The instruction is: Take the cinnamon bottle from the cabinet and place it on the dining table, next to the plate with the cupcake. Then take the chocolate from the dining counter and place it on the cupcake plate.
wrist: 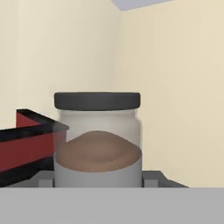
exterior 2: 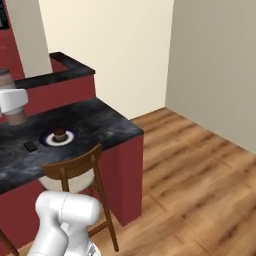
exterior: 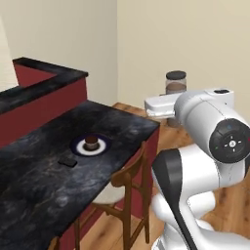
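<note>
White arm (exterior: 205, 146) reaches forward, level, its gripper (exterior: 171, 110) closed around the cinnamon bottle (exterior: 176, 88), held upright in the air right of the dining table (exterior: 44, 180): clear glass, dark lid, brown powder filling most of it.

Glossy white rounded arm (exterior: 205, 122) with dark joint caps.

The white robot hand (exterior: 161, 105) hides the middle of the glass jar w/ brown powder (exterior: 176, 88). Small dark flat thing (exterior: 68, 161) on black table (exterior: 44, 185): too tiny to tell.
</note>
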